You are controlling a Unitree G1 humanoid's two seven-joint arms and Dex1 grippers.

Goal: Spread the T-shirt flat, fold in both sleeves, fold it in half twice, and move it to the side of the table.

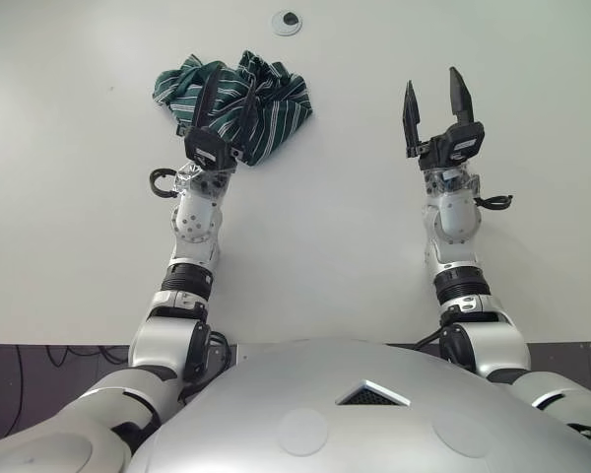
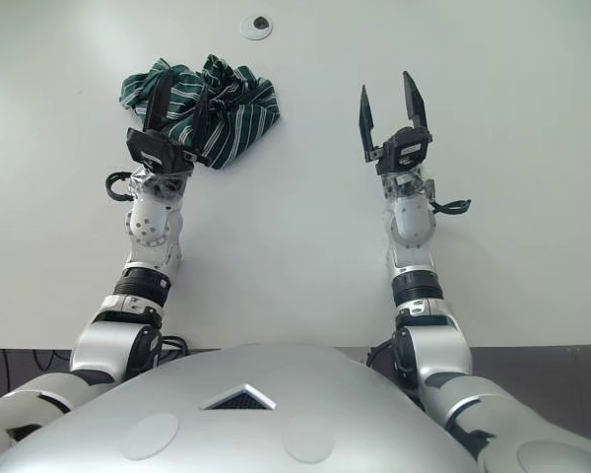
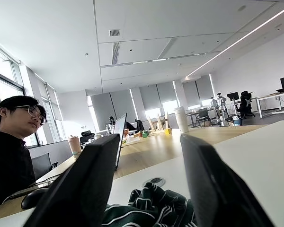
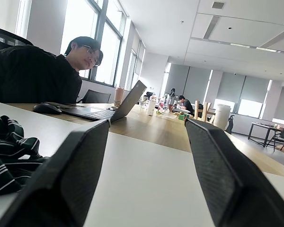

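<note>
A green T-shirt (image 1: 266, 99) with white stripes lies crumpled in a heap on the white table (image 1: 355, 236), far left of centre. My left gripper (image 1: 229, 97) hovers over the heap's near side, open, its two black fingers spread with cloth showing between them (image 3: 151, 208). My right gripper (image 1: 435, 103) is open over bare table well to the right of the shirt, holding nothing. In the right wrist view the crumpled T-shirt (image 4: 9, 151) lies off to one side of the spread fingers (image 4: 66, 179).
A small round grey cable port (image 1: 287, 22) is set in the table just beyond the shirt. The table's near edge (image 1: 305, 341) runs in front of my body. Bare white table stretches to the right and in the middle.
</note>
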